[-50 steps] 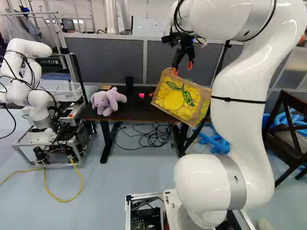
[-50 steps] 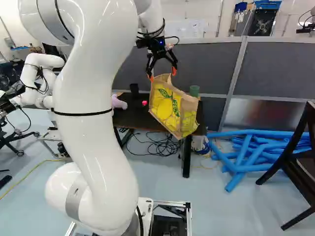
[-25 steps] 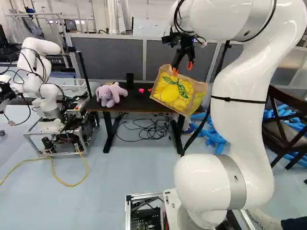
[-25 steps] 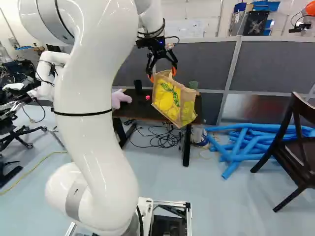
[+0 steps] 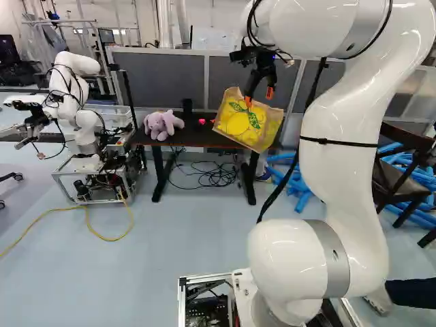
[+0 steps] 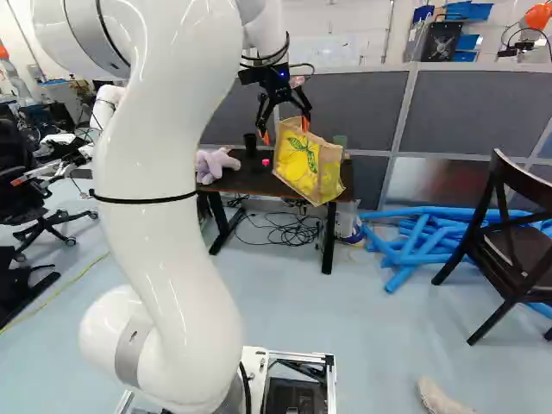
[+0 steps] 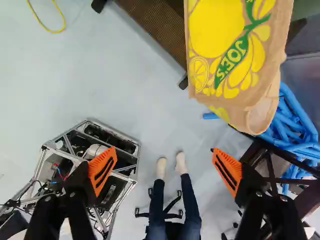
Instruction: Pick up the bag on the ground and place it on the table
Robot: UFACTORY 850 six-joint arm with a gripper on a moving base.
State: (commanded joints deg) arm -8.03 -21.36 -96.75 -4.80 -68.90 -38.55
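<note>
The gripper (image 7: pixel 162 165) stands wide with nothing gripped, presumably so that the bag (image 6: pixel 306 162) carries its own weight. Ahead, the bag sits tilted at one end of the desk (image 6: pixel 250 183), likely placed there to clear the plush toy (image 5: pixel 163 125).

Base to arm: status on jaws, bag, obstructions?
Jaws open, nothing between them. Bag unheld, tilted, overhanging the front edge of the table. Person's foot close by, to my right.

Open air lies between the parted fingers of the claw (image 6: pixel 285 129), the bag (image 6: pixel 304 164) crowding one side.
</note>
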